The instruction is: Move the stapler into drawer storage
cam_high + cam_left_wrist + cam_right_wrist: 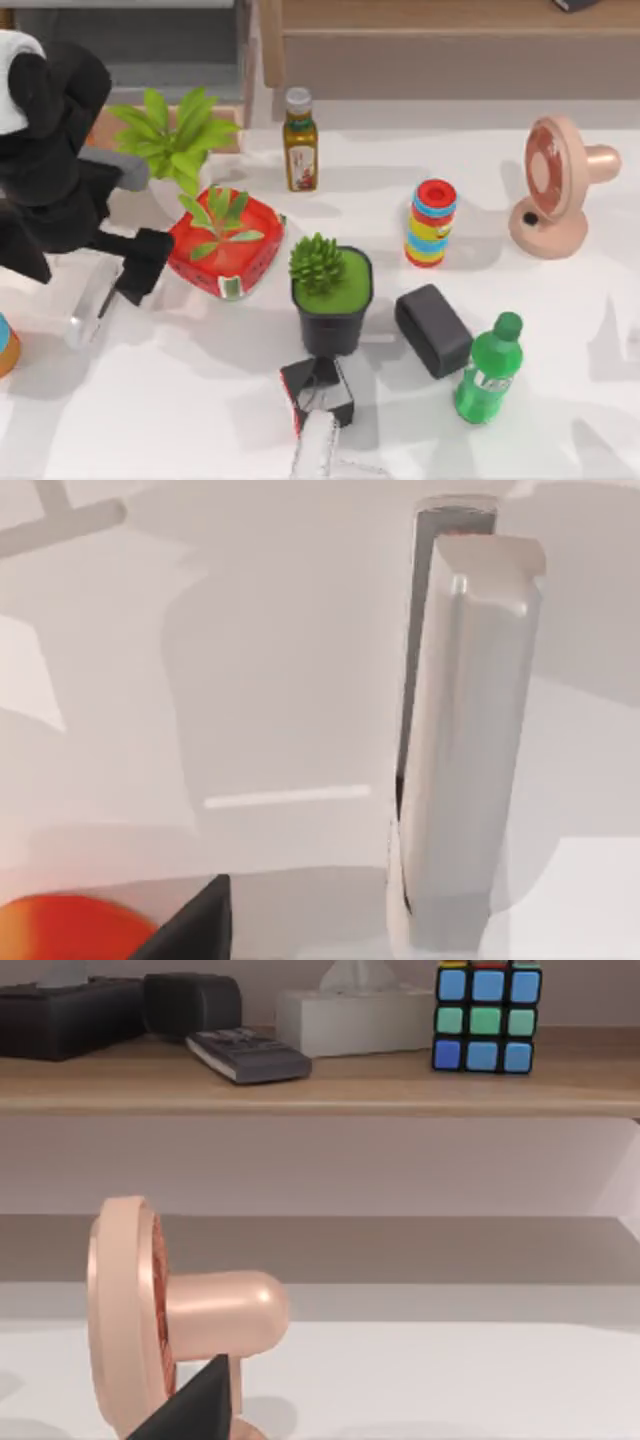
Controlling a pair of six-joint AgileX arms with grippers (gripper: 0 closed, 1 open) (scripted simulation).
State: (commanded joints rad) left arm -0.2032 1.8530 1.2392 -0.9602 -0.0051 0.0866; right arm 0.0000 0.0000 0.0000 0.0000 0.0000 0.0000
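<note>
Fingers: spread state unreadable | left gripper angled down beside stapler | right gripper parked, near the fan

Stapler on table far left (beside watermelon planter); drawer storage behind.

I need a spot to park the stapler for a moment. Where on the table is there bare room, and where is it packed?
Bare table runs along the near edge, left of the black-and-red box, and again between the striped stack and the fan. It is crowded around the red planter, cactus pot and black block.
</note>
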